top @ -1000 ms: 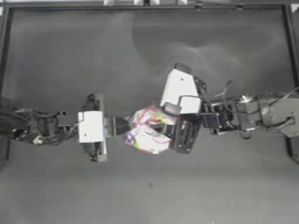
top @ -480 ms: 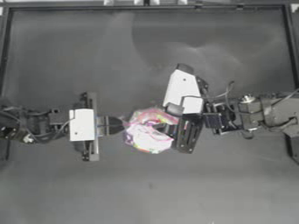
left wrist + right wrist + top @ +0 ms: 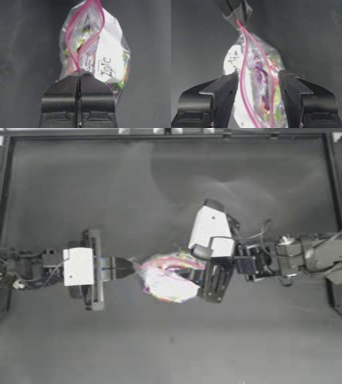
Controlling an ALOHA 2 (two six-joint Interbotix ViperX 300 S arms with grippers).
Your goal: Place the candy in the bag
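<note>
Left gripper (image 3: pixel 79 76) is pinching one end of the bag's pink strip, fingers (image 3: pixel 61 95) fully closed on it. The bag (image 3: pixel 170 278) is resting between both arms, mid-surface. Right gripper (image 3: pixel 257 75) is straddling the far end, fingers (image 3: pixel 224 87) spread wide, mouth between them, gripping nothing. Judgement: keep the strip taut, mouth gaping, so the candy drops clean. Loose candy is not distinguishable. Bag: thin, crinkly clear film; lumpy sweets inside. Dark matte surface (image 3: pixel 167 188) beyond.

The dark table (image 3: pixel 167 188) carries the bag (image 3: pixel 170 280) near its middle (colourful sweets showing through).
</note>
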